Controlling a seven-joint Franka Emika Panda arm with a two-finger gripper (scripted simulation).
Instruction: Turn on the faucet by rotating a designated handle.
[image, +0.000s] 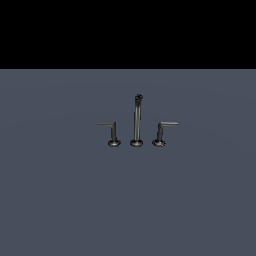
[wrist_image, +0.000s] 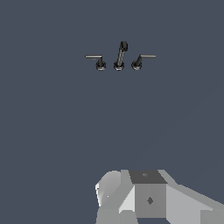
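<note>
Handle (image: 161, 131): the short L-shaped lever at 3 o'clock of the central spout (image: 136, 120) in the exterior view, upright on its round base on the grey counter (image: 60, 200), its thin arm running level toward 3 o'clock. That horizontal arm is the long axis I would have to push or hook. Its mirror twin (image: 113, 132) stands at 9 o'clock of the spout, arm pointing toward 9 o'clock, and is not my target. Together the three pieces form the faucet (image: 137, 127), set in one row, each base just beside the next.

From the wrist view I see the same row well ahead, the handle (wrist_image: 139, 61) lying far off from the pale wrist housing (wrist_image: 144, 197) that fills the near edge. No part of the arm shows in the exterior view, so I judge the approach not yet begun; the coming move must carry the pincer forward toward the lever's free end. The pincer's fingers are out of both views, so I cannot tell whether they are apart or together.

No containers are present.
</note>
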